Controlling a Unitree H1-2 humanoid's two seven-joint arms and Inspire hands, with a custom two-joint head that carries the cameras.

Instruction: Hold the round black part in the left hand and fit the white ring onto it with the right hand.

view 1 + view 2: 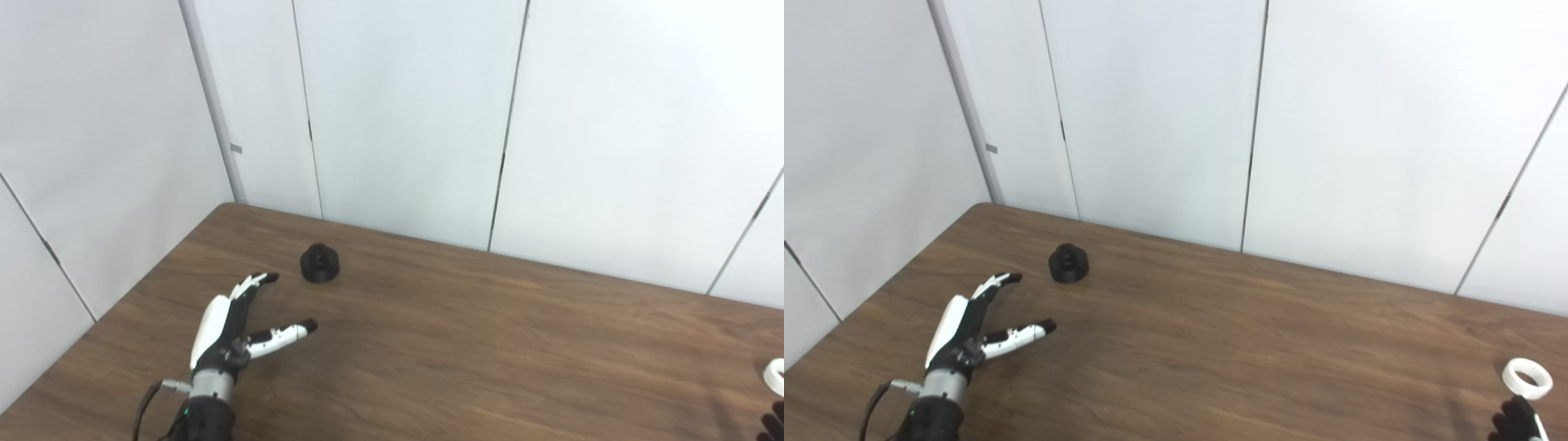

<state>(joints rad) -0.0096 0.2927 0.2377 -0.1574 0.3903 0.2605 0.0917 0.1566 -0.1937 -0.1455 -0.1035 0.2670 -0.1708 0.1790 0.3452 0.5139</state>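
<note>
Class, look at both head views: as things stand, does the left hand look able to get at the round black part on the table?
Probably yes. The left hand is open, fingers apart, just short of the round black part, which stands alone on the bare table. Nothing lies between them.

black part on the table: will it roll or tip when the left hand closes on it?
Probably neither. The black part sits on its wide flat base with a narrower knob on top, so it looks squat and stable. It appears rigid. A sideways nudge from the open left hand would more likely slide it on the smooth table.
</note>
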